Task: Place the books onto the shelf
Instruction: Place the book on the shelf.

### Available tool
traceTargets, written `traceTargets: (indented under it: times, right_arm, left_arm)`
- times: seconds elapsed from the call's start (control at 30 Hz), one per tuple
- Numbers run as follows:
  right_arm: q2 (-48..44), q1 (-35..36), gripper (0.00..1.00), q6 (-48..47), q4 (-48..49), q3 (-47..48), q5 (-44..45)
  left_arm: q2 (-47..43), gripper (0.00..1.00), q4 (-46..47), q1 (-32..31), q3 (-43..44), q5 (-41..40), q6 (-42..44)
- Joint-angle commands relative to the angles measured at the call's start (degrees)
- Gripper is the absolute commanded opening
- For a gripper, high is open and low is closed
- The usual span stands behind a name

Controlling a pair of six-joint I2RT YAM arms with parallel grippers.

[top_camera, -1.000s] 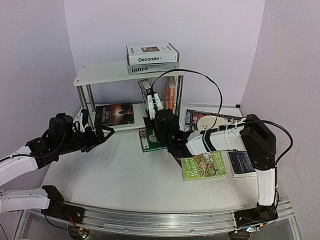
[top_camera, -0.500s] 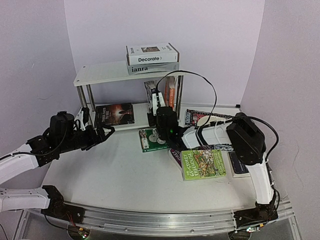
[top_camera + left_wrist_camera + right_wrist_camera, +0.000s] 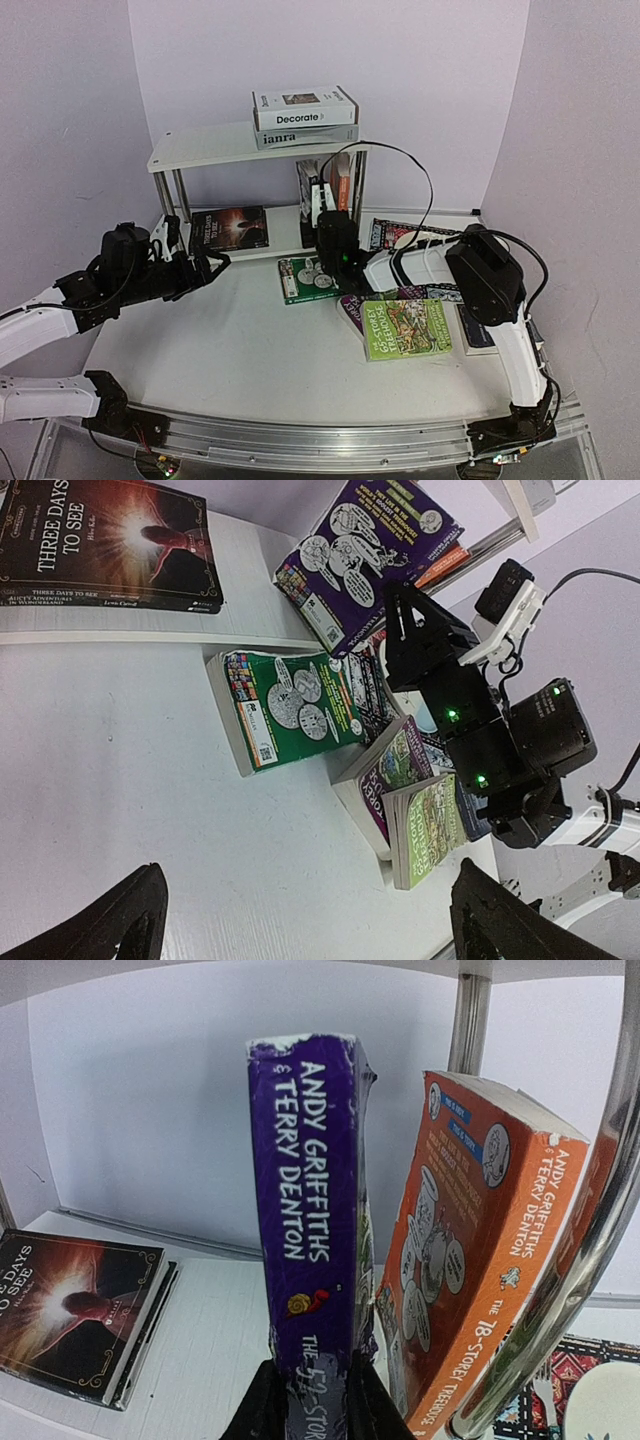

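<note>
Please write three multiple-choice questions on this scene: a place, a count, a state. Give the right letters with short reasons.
1. Where on the shelf lies the book Three Days to See?
A. top tier
B. lower tier
C. beneath it

2. How many books lie on the top tier?
A. two
B. one
C. four

3. The right gripper is:
A. open
B. shut, empty
C. shut on the purple book

Key: 1 B, it lies flat on the lower tier; 2 A, Decorate lies on ianra; 3 C, its fingers clamp the purple spine.
</note>
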Motion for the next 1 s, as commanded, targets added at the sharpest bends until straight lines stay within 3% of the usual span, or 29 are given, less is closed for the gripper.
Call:
traceTargets:
  times: [0.0,0.1,0.23,0.33,0.47,0.57,0.97]
  right_arm:
    - [-1.8,-0.02,0.22,2.42,5.81,-0.87,0.0]
    - [-2.46,-0.05,0.3,3.33,5.32,-1.66,0.83]
    - [-2.89,-0.09,0.3,3.75,4.24,-2.35,1.65]
    - [-3.1,-0.03,0.18,3.94,3.64,-2.5,1.73]
    - [-3.34,-0.03,0.17,4.12,3.0,-2.38,2.03]
    - [-3.07,-0.05,0.11,3.31,2.36,-1.34,2.59]
    - [0.37,-1.7,0.1,2.2,0.45,4.8,2.78]
  left_arm:
    - [0.41,1.0,0.07,0.26,2.99,-0.86,1.33]
    - [0.42,1.0,0.06,0.26,3.02,-0.76,1.37]
    - [0.03,1.0,0.06,0.26,2.79,-0.69,1.31]
    - [-0.36,1.0,0.07,0.26,2.7,-0.64,1.24]
    - [-0.87,1.0,0.08,0.26,2.46,-0.56,1.03]
    - [-1.05,1.0,0.05,0.22,2.42,-0.5,0.99]
    - [-0.9,1.0,0.09,0.26,2.82,-0.38,1.17]
